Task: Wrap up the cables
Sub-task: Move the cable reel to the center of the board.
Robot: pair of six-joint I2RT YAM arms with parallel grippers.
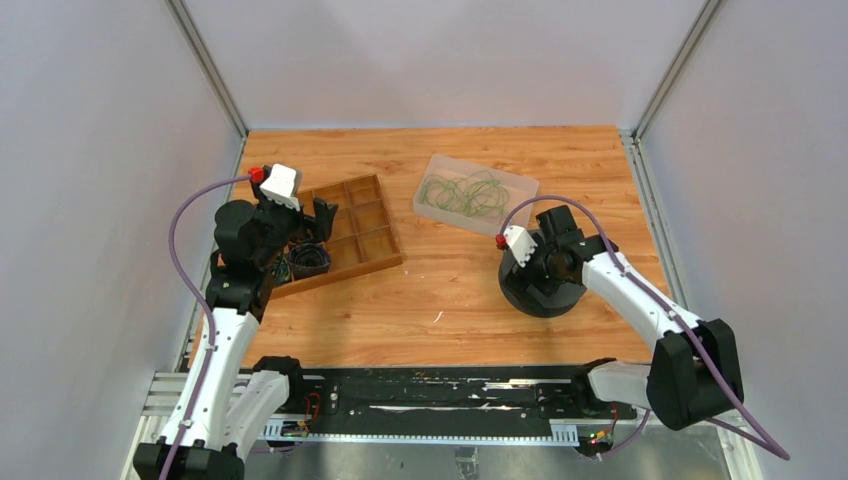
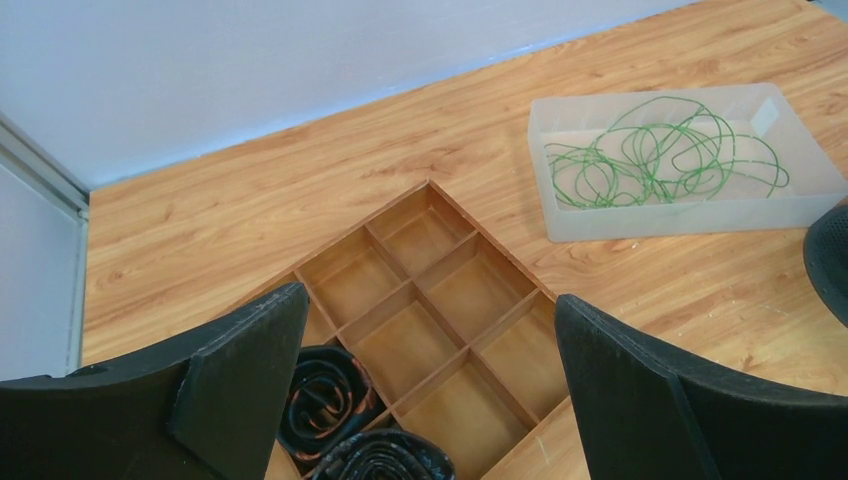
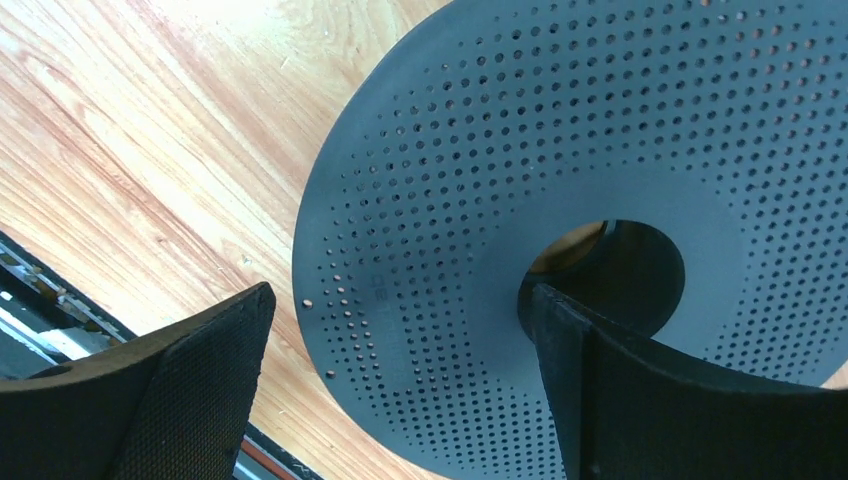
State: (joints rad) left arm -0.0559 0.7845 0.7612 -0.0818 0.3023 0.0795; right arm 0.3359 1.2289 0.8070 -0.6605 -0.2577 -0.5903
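Several thin green cables (image 2: 660,150) lay looped in a clear bin (image 2: 690,215), ahead and to the right of the left pincer (image 2: 428,305). It gaped wide and empty, as did the right pincer (image 3: 400,295). Light and springy, the cables would likely pinch best where loops cross.

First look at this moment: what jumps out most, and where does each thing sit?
The tangle of thin green cables catches the eye first, lying loose in a clear bin at the far middle of the table. Next is the black perforated disc right under the open right gripper. On the left, a wooden compartment tray holds black coils in its cells nearest the open left gripper.
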